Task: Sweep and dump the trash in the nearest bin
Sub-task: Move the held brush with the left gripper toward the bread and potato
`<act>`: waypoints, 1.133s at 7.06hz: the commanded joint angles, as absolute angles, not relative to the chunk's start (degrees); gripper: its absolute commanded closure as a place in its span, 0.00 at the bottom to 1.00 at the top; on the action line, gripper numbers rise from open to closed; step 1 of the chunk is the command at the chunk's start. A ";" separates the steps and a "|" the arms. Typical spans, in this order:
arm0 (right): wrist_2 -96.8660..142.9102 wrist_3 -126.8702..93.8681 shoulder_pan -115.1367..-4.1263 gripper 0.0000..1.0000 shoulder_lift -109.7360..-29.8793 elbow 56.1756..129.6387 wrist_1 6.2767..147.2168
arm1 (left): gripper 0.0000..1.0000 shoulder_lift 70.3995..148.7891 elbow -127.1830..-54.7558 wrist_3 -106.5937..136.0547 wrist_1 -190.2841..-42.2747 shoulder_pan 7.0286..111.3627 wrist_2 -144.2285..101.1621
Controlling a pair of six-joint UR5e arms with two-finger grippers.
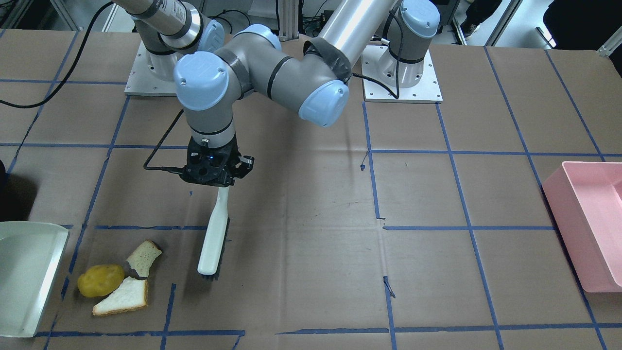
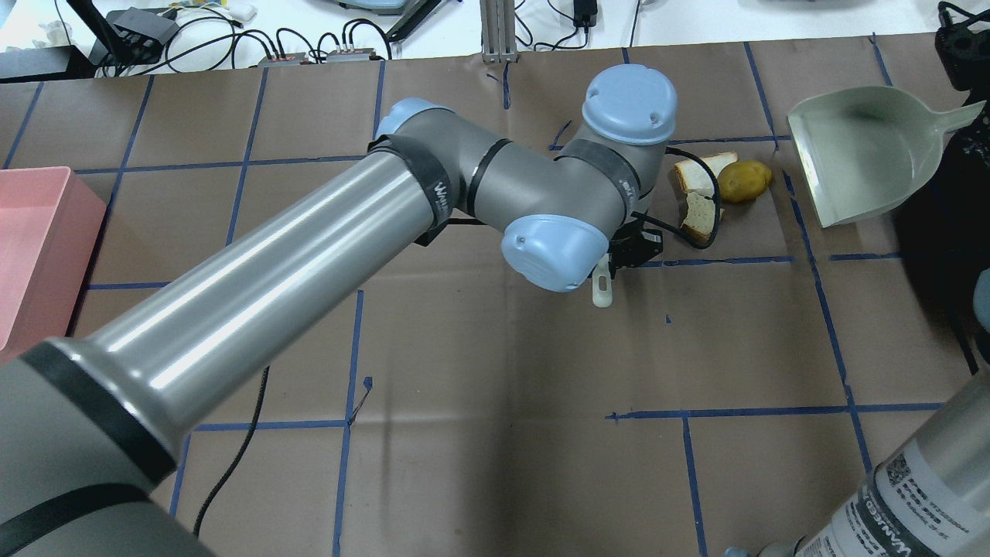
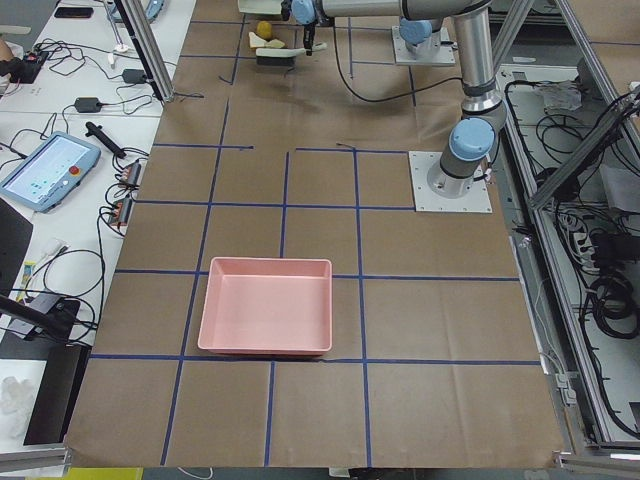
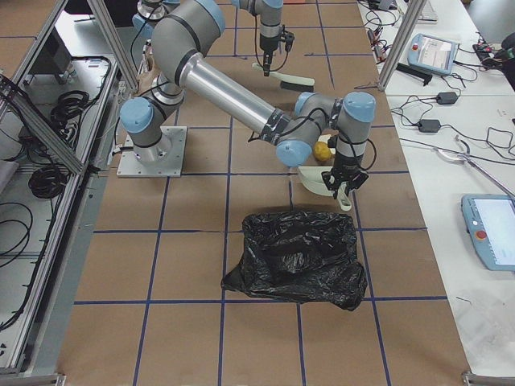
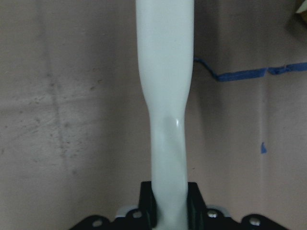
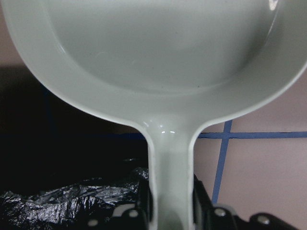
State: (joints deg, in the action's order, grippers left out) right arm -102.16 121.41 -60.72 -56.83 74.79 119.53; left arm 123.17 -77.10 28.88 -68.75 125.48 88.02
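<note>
Front-facing view tells most of it; my left gripper is clamped on the white handle of the brush, with the bristles down at the table; my right gripper is clenched round the handle of the dustpan; so both tools are in hand and that bit's sorted.

Trash hasn't gone anywhere though; the potato, a smaller bread piece and a bigger bread piece lie bunched together on the paper between brush and dustpan; they're near the pan's open lip but not on it, and the brush head sits a bit apart on the other side, touching none of the 3; the pan looks bare inside from my right wrist cam and from overhead.

So I'd say the sweep itself is not yet done, and after it come the lift and the dump; 2 candidates for that: the pink bin, well apart at the far end, or the black bag just beside the pan; my guess is the bag counts as nearest.
</note>
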 commanded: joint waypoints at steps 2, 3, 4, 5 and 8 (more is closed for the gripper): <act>-102.04 120.50 -60.91 0.98 -56.68 78.99 122.94 | 1.00 132.60 -63.76 34.33 -73.79 129.10 88.33; -102.13 120.41 -61.00 0.98 -58.17 81.28 125.92 | 1.00 134.54 -60.85 35.15 -76.18 129.37 88.59; -102.13 120.06 -61.61 0.98 -59.14 82.86 126.12 | 1.00 136.04 -58.56 35.24 -76.72 129.55 88.77; -102.13 119.88 -62.22 0.98 -59.32 84.53 127.25 | 1.00 137.19 -56.97 35.33 -78.03 129.64 88.86; -102.13 120.06 -62.23 0.98 -59.15 85.25 128.94 | 1.00 141.84 -51.18 37.70 -78.13 131.13 88.86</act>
